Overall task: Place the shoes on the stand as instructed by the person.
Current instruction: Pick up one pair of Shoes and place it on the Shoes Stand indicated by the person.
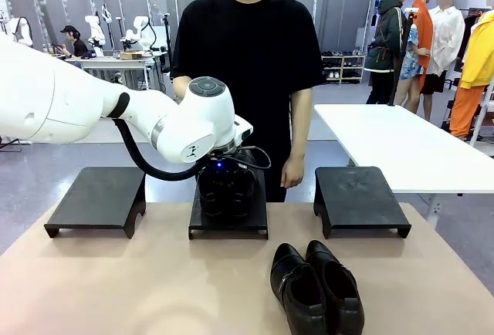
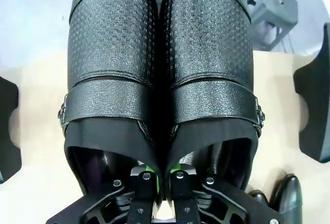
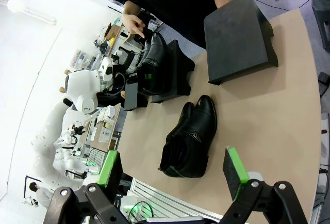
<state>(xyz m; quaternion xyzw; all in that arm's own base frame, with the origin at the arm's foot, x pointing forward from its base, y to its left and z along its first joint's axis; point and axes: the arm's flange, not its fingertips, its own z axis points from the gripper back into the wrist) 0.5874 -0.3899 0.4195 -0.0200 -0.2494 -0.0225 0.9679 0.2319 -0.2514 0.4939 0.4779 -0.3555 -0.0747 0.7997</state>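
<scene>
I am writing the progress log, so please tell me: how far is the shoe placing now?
Done: nothing released yet. In hand: the left gripper is shut on one pair of black dress shoes at the middle stand; whether the pair rests there I cannot tell. Left: the second pair lies on the table, untouched; the right gripper is open.

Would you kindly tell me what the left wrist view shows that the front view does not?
Left wrist: the left gripper shut on the inner walls of the held shoes, their dotted uppers and buckled straps. Front: the person standing behind the middle stand. Both: the other pair lying on the table.
</scene>
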